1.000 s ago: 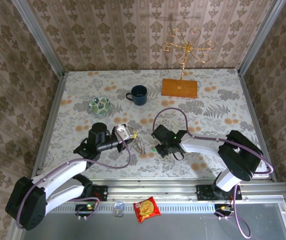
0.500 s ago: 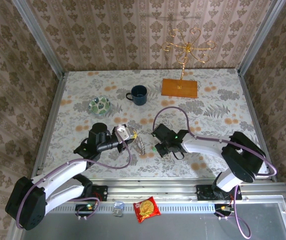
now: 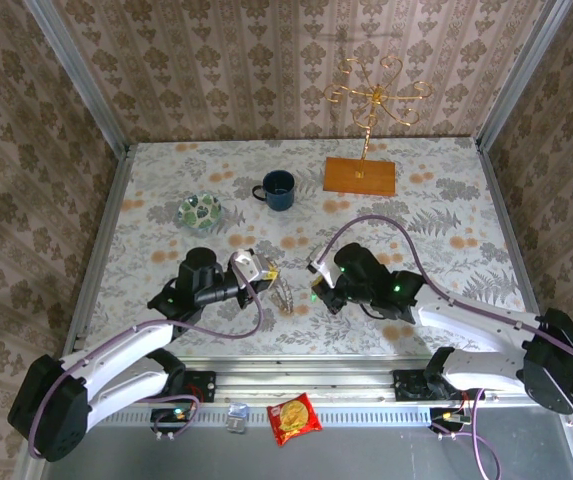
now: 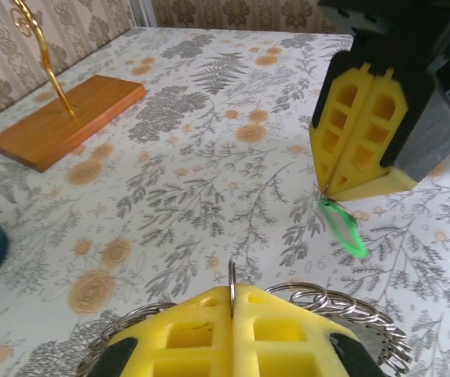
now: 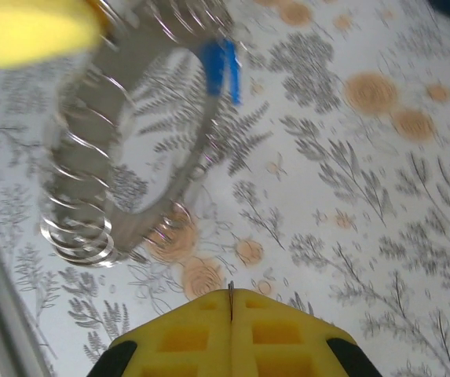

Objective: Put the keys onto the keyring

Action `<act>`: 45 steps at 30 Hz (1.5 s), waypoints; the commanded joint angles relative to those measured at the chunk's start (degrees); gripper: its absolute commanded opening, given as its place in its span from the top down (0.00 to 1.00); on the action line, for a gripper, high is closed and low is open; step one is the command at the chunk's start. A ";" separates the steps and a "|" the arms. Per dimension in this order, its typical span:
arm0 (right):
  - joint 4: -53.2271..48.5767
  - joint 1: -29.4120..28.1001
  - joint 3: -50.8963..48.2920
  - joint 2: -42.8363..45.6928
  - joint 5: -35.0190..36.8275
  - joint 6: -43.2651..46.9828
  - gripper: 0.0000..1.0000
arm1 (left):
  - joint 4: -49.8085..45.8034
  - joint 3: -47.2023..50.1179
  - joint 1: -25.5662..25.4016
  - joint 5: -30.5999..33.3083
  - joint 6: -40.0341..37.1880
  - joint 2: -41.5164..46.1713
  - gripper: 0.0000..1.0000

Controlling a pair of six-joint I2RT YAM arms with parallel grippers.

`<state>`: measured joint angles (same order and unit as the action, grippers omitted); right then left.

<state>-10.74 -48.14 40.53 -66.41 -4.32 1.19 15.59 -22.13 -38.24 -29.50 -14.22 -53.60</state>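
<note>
Left claw is pinching the stiff, probably slippery keyring at its coiled rim, while the right claw is clamping one end of the light green key, which is likely pivot-prone.

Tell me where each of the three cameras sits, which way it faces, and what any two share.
Top external: above and behind the bases, looking down on the floral table; both arms show, left gripper facing right gripper.
Left wrist: on the left arm, facing the right gripper, which pinches the tiny green-headed key; its own yellow fingers clamp the large dark grey metal keyring.
Right wrist: on the right arm, facing the keyring and a blue-headed key; own yellow fingers at bottom.
Shared: both wrist views show the keyring.
</note>
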 commanded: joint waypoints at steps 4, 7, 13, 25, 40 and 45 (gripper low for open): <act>3.72 0.17 -0.43 3.56 -7.34 10.03 1.00 | -3.15 -2.79 -1.63 -2.54 4.19 2.12 1.00; 3.04 0.22 0.76 3.35 -8.10 12.57 1.00 | -3.98 -2.83 -1.92 -3.06 5.44 2.63 1.00; 4.57 0.10 1.15 2.69 -8.18 19.71 1.00 | -3.68 -3.05 -2.44 -4.14 8.50 2.20 1.00; 10.88 -0.25 0.49 2.17 -1.53 36.25 1.00 | -4.95 -5.21 -3.41 -4.86 9.75 -0.31 1.00; 9.26 -0.15 3.05 -0.54 -10.78 33.74 1.00 | -6.81 -6.87 -4.71 -3.11 12.36 -2.24 1.00; 8.91 -0.02 3.54 -0.80 -12.16 32.77 1.00 | -6.47 -6.71 -5.09 -2.67 11.58 -2.26 1.00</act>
<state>-2.35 -48.16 41.80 -66.70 -14.06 35.35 8.54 -26.79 -42.78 -32.12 -1.91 -55.94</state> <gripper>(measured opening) 0.053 0.057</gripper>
